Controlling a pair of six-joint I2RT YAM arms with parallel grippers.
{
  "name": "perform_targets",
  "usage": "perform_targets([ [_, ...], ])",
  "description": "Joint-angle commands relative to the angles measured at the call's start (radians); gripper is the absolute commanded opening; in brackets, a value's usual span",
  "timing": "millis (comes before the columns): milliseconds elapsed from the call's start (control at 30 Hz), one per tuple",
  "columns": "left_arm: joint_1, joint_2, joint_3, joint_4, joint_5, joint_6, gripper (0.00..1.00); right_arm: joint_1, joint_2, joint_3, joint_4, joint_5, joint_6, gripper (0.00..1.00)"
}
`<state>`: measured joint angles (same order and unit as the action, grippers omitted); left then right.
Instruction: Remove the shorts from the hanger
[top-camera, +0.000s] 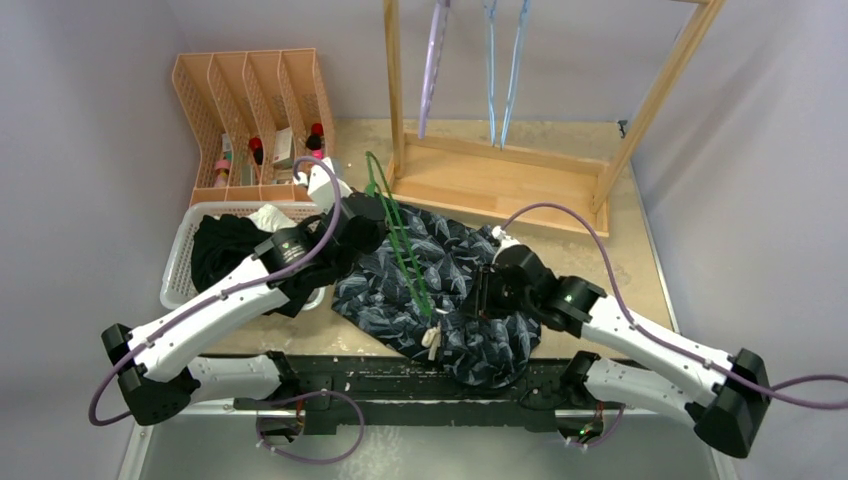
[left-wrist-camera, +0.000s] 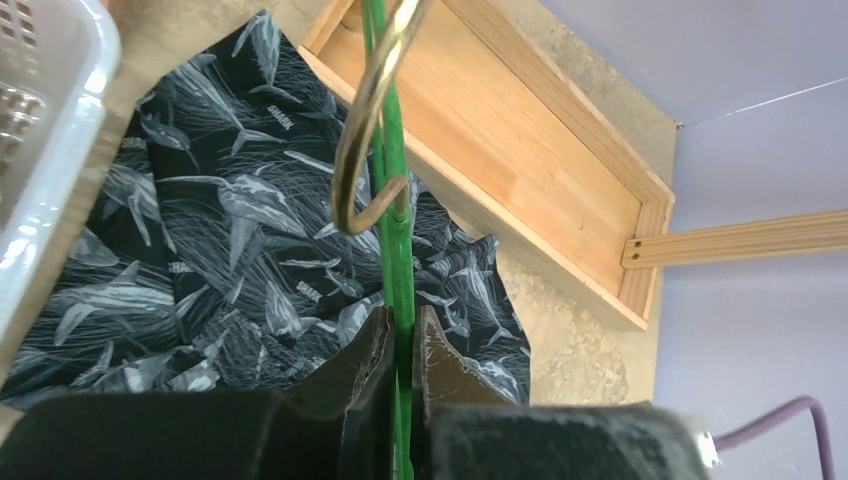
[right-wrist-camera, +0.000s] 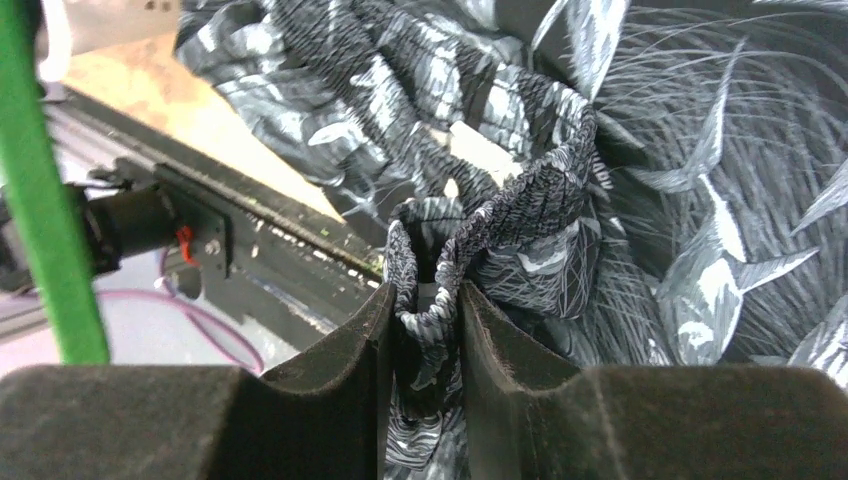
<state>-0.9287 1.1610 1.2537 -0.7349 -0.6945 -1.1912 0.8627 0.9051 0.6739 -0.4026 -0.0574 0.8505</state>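
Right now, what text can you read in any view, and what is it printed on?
"SHARK": small pale capitals, repeated across the shark-print shorts, seen in the left wrist view.
Items in the orange organizer: any labels are too small to read.
Nothing else is legible.

The pale word "SHARK" repeats across the dark patterned shorts (left-wrist-camera: 200, 250), among the printed sharks. Packets in the orange organizer (top-camera: 196, 100) seem to carry labels, too small to read.
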Motion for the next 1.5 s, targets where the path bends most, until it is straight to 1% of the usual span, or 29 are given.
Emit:
perform_targets([
  [0, 0.004, -0.05, 0.08, -0.051, -0.043, 0.027, 0.0, 0.001, 0.089, 0.122, -0.071, 0.168, -0.013, 0.3],
  [100, 0.004, -0.058, 0.076, -0.062, -0.011, 0.021, 0.0, 0.001, 0.157, 0.175, -0.158, 0.247, -0.03, 0.27],
  [200, 0.004, -0.08, 0.053, -0.068, 0.009, 0.001, 0.0, 0.001, 0.207, 0.227, -0.189, 0.321, -0.04, 0.18],
  [267, 0.004, -0.109, 0.031, -0.068, 0.012, -0.014, 0.0, 0.001, 0.231, 0.271, -0.185, 0.356, -0.036, 0.1],
  [300, 0.004, -0.122, 0.018, -0.068, 0.012, -0.018, 0.0, 0.001, 0.242, 0.284, -0.179, 0.375, -0.027, 0.07],
  [333, 0.004, -0.134, 0.01, -0.067, 0.012, -0.021, 0.0, 0.001, 0.251, 0.339, -0.164, 0.404, -0.027, 0.05],
  [400, 0.004, -0.154, 0.0, -0.08, 0.005, -0.03, 0.0, 0.001, 0.27, 0.406, -0.103, 0.379, -0.088, 0.01],
  [500, 0.004, -0.178, 0.009, -0.132, -0.029, -0.05, 0.0, 0.004, 0.31, 0.521, -0.048, 0.315, -0.14, 0.0],
  [600, 0.005, -0.221, 0.015, -0.188, -0.094, -0.102, 0.0, 0.023, 0.349, 0.631, -0.009, 0.313, -0.193, 0.0],
  [700, 0.005, -0.264, 0.0, -0.183, -0.119, -0.117, 0.0, 0.032, 0.397, 0.702, 0.018, 0.295, -0.273, 0.0],
  [733, 0.004, -0.269, 0.0, -0.18, -0.12, -0.117, 0.0, 0.033, 0.412, 0.698, 0.032, 0.293, -0.288, 0.02],
  [767, 0.004, -0.27, 0.002, -0.181, -0.12, -0.117, 0.0, 0.033, 0.432, 0.689, 0.018, 0.309, -0.283, 0.07],
  [800, 0.004, -0.266, 0.007, -0.186, -0.119, -0.119, 0.0, 0.032, 0.455, 0.691, -0.042, 0.34, -0.247, 0.17],
  [833, 0.004, -0.26, 0.01, -0.193, -0.119, -0.121, 0.0, 0.033, 0.48, 0.7, -0.134, 0.378, -0.186, 0.29],
  [900, 0.005, -0.249, 0.014, -0.202, -0.112, -0.124, 0.0, 0.047, 0.497, 0.68, -0.225, 0.397, -0.13, 0.41],
  [967, 0.004, -0.236, 0.007, -0.207, -0.108, -0.13, 0.0, 0.084, 0.452, 0.626, -0.221, 0.376, -0.128, 0.52],
  [1000, 0.004, -0.229, 0.002, -0.206, -0.104, -0.133, 0.0, 0.099, 0.409, 0.57, -0.18, 0.326, -0.158, 0.55],
  [1067, 0.005, -0.209, -0.009, -0.197, -0.099, -0.14, 0.0, 0.108, 0.29, 0.462, -0.046, 0.212, -0.221, 0.58],
  [1167, 0.004, -0.171, -0.012, -0.205, -0.109, -0.17, 0.0, 0.118, 0.128, 0.325, 0.066, 0.173, -0.219, 0.6],
  [1267, 0.004, -0.131, -0.005, -0.206, -0.126, -0.201, 0.0, 0.12, -0.005, 0.224, 0.164, 0.087, -0.271, 0.62],
  [1367, 0.005, -0.075, 0.023, -0.215, -0.138, -0.223, 0.0, 0.13, -0.063, 0.194, 0.205, 0.043, -0.325, 0.63],
  [1467, 0.004, -0.022, 0.051, -0.232, -0.152, -0.243, 0.0, 0.137, -0.047, 0.199, 0.239, 0.023, -0.385, 0.64],
])
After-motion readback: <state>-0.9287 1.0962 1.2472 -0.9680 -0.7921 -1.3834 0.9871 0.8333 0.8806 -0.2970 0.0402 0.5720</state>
